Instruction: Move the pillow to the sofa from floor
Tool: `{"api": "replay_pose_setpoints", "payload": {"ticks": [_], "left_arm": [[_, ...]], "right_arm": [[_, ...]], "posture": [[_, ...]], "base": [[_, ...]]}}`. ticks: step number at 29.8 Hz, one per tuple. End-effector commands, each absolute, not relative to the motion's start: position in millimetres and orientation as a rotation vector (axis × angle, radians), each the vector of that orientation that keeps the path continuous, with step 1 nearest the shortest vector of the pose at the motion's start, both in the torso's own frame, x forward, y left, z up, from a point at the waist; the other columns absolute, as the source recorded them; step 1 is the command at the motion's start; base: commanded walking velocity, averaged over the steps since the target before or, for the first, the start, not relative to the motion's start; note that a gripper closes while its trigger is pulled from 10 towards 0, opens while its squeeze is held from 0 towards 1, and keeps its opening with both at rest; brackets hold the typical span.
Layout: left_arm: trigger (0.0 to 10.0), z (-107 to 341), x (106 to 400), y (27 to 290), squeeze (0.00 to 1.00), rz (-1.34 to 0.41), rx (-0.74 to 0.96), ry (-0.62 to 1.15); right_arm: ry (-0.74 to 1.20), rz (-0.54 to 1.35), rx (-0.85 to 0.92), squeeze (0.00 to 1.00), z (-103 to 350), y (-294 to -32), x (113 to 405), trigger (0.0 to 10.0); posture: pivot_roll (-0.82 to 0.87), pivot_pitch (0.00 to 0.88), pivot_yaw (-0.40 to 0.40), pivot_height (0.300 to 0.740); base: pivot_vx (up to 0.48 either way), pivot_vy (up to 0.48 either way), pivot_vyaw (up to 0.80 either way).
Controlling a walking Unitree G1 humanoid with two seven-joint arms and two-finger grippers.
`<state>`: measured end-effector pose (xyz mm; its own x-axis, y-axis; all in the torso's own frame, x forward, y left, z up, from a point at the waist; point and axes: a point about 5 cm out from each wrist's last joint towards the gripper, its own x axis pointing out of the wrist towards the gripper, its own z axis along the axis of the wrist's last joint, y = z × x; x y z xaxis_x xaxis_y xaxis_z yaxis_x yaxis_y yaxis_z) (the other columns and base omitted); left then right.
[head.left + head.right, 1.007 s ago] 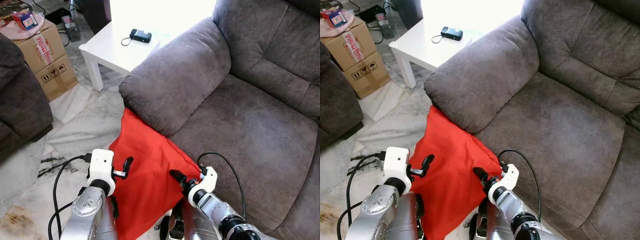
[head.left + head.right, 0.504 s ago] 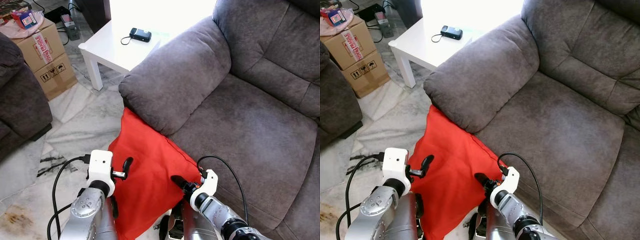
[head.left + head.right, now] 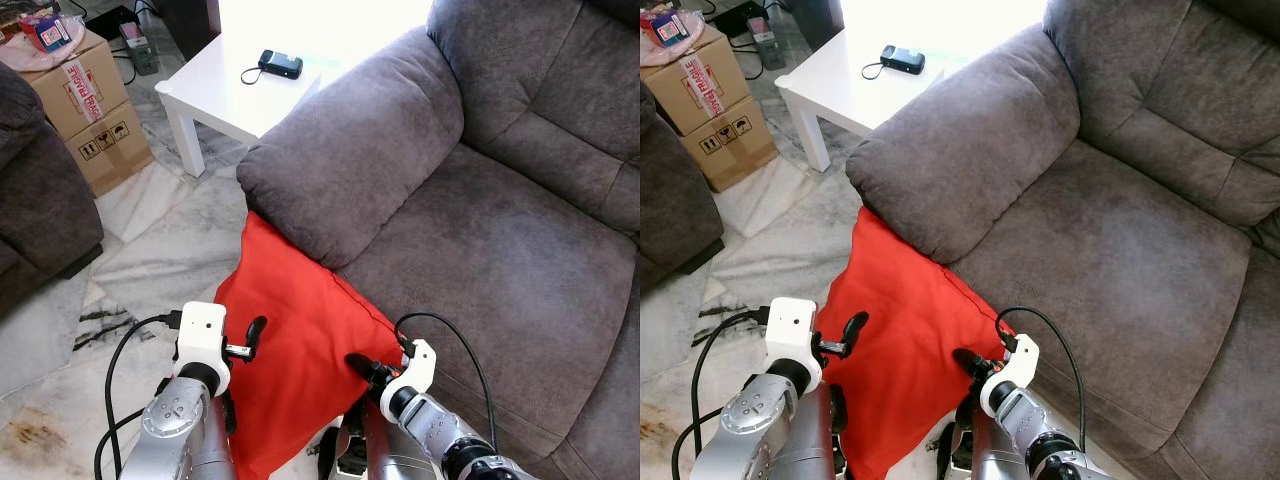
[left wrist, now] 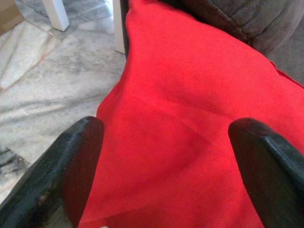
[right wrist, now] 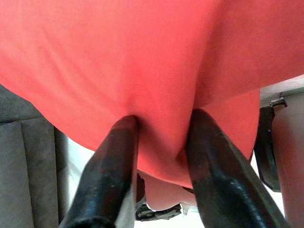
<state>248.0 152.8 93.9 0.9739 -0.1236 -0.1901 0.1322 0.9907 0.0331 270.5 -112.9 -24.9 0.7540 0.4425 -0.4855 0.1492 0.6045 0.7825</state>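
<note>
A red pillow (image 3: 290, 330) stands on the marble floor, leaning against the front of the grey sofa (image 3: 500, 260) below its armrest (image 3: 350, 150). My left gripper (image 3: 252, 336) is at the pillow's left edge. In the left wrist view it (image 4: 166, 126) is open, fingers (image 4: 76, 156) wide apart, with the red fabric (image 4: 190, 95) just beyond them. My right gripper (image 3: 357, 366) is at the pillow's right edge by the sofa seat. In the right wrist view it (image 5: 164, 121) is shut on a fold of the red fabric (image 5: 156, 57).
A white side table (image 3: 225, 95) with a small black device (image 3: 280, 67) stands beyond the armrest. Stacked cardboard boxes (image 3: 90, 110) stand at the far left, and another dark sofa (image 3: 40, 200) is beside them. Bare marble floor (image 3: 160, 250) lies left of the pillow.
My right gripper has drawn back slightly toward me along the pillow's right edge. The left gripper has stayed where it was. The view has shifted a little.
</note>
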Motion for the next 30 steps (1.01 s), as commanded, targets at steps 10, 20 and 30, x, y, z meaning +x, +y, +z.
{"api": "replay_pose_setpoints", "payload": {"ticks": [10,20,30], "left_arm": [[10.0,91,245,152,0.00,-0.117,0.051,0.204],[10.0,92,250,154,0.00,-0.101,0.062,0.191],[10.0,90,255,162,0.00,-0.068,0.089,0.174]], "right_arm": [[0.730,0.163,0.941,0.00,-30,-119,265,0.0],[0.709,0.155,0.937,0.00,-27,-124,268,0.0],[0.619,0.183,0.843,0.00,-21,-137,275,10.0]], "posture": [[0.17,0.296,-0.178,0.626],[0.17,0.277,-0.179,0.626],[0.16,0.209,-0.182,0.626]], "base": [[0.000,0.000,0.00],[0.000,0.000,0.00],[0.000,0.000,0.00]]}}
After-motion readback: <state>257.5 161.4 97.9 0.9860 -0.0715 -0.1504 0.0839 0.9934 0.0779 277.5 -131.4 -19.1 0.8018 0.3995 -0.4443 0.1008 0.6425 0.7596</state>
